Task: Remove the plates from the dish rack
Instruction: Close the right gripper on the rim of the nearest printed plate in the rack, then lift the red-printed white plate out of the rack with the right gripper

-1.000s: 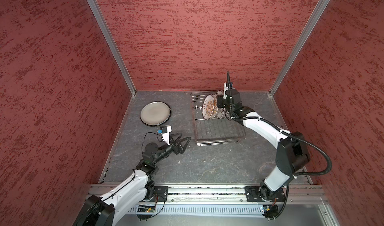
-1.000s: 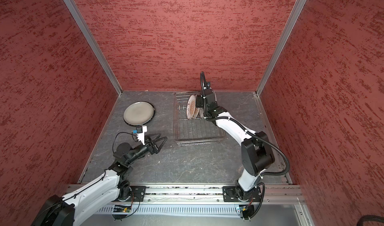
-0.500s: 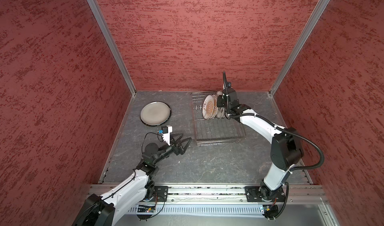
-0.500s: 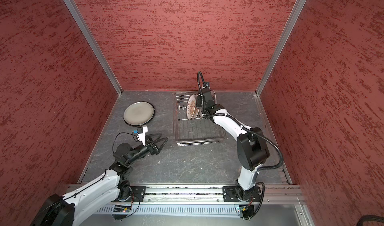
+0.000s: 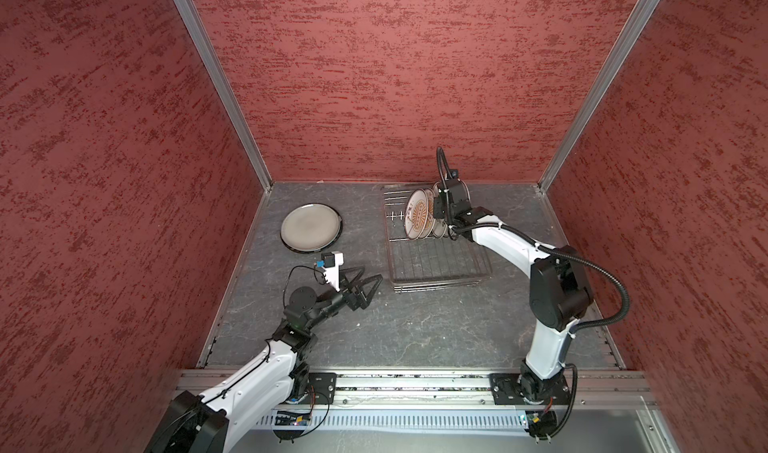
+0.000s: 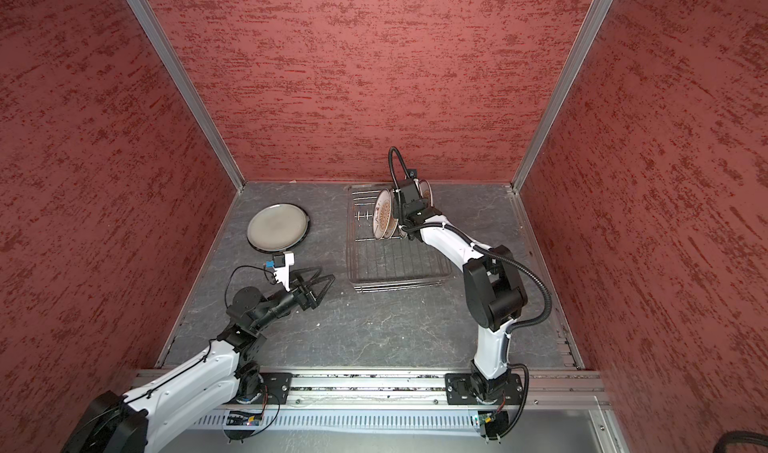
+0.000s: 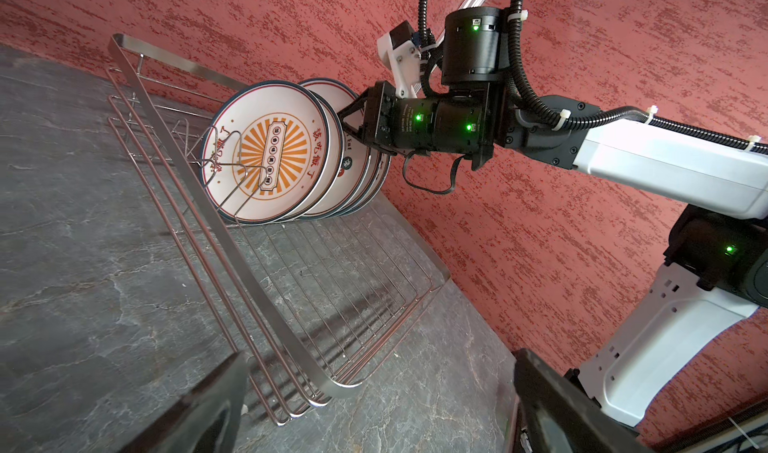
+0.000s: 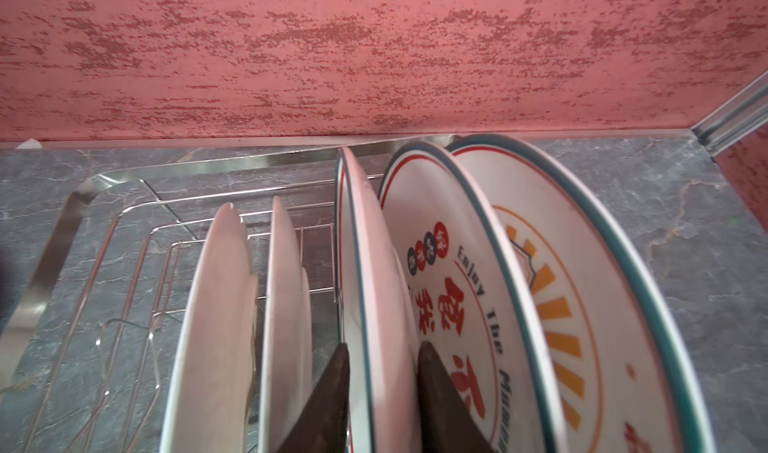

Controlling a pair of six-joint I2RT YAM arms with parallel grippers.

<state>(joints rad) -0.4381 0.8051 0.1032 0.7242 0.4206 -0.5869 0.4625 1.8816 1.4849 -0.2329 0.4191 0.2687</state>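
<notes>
Right now 5 white plates stand on edge, leaning a little, at the far end of the rack (image 5: 440, 283), which sits by the counter's (image 5: 415, 334) far edge, somewhat right of its middle. Their printed faces are turned toward the counter's left edge. A sunburst plate (image 7: 270, 155) is the outermost on that side, and another sunburst plate stands just behind it.

The right fingers (image 8: 332, 397) reach down into the row and straddle the rim of the middle plate (image 8: 374, 284), with 1 finger on each face and only a narrow gap between them. Whether they already clamp that plate or merely flank it, I cannot tell.

A grey plate (image 5: 311, 227) with a dark rim lies flat on the counter toward the far-left corner, well apart from the rack. The left fingers (image 7: 557, 405) are spread wide and hold nothing. They hang above bare counter between the grey plate and the rack's near-left corner, pointing toward the rack.
</notes>
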